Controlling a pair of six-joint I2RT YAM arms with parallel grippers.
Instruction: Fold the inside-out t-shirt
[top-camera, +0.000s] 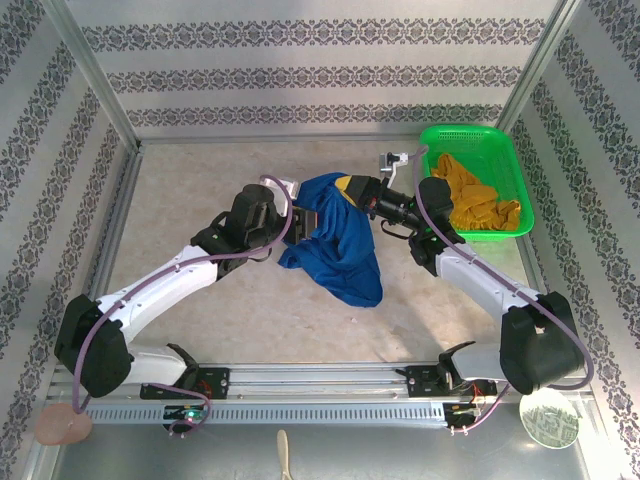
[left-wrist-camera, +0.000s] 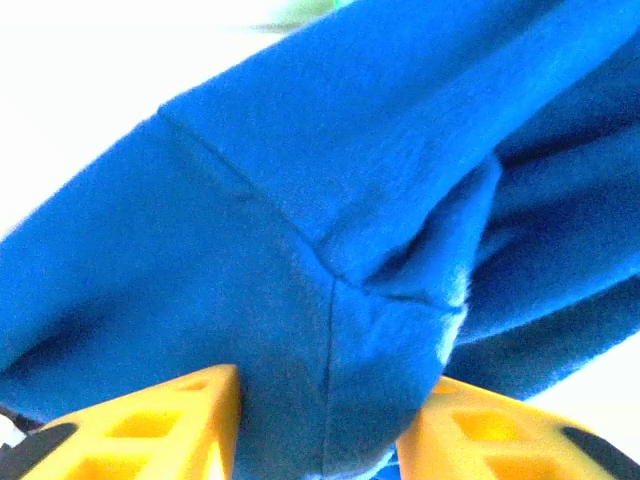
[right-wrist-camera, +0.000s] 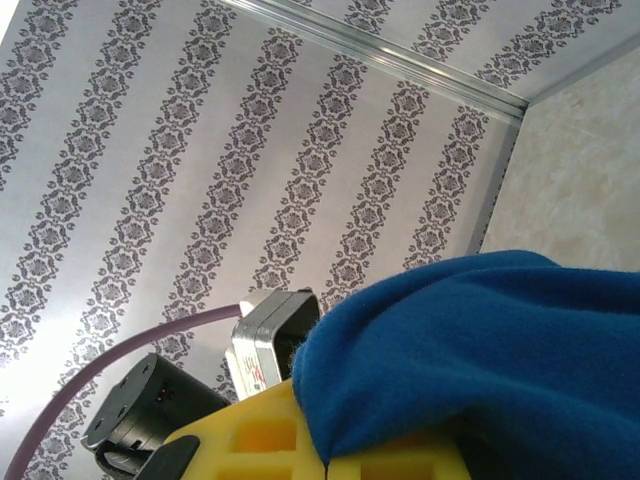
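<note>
The inside-out t-shirt (top-camera: 335, 245) is royal blue and hangs bunched between the two arms over the middle of the table, its lower end trailing toward the near side. My left gripper (top-camera: 298, 205) meets it from the left. In the left wrist view the t-shirt (left-wrist-camera: 300, 200) is wedged between both yellow fingers (left-wrist-camera: 190, 420) of the left gripper (left-wrist-camera: 325, 400), a seam running down the gap. My right gripper (top-camera: 347, 187) holds the top of the cloth from the right. In the right wrist view the right gripper (right-wrist-camera: 325, 465) is shut, with a fold of the t-shirt (right-wrist-camera: 500, 340) pinched in it.
A green basket (top-camera: 470, 135) stands at the back right with a mustard garment (top-camera: 480, 205) in it. Patterned walls (top-camera: 300, 70) enclose the table on three sides. Bare tabletop (top-camera: 180, 190) lies at the left and toward the near rail.
</note>
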